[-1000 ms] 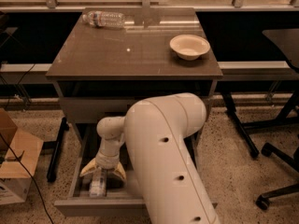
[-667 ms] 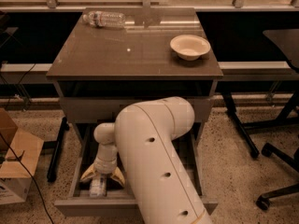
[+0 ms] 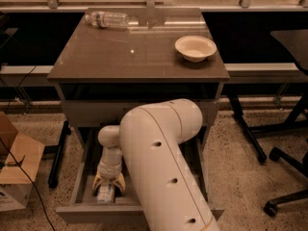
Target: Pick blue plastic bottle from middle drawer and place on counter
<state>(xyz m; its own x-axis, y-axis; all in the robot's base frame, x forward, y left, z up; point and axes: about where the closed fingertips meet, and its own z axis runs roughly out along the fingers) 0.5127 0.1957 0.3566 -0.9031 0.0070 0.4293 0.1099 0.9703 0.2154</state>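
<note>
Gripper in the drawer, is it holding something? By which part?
Cannot tell. The gripper sits down over the blue plastic bottle lying in the middle drawer, covering its far part, but whether it has actually grabbed it does not show.

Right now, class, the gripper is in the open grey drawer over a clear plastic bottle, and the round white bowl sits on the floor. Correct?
No: the camera view shows the round white bowl on the glossy grey-brown counter. The gripper is in the open grey drawer over the clear plastic bottle.
</note>
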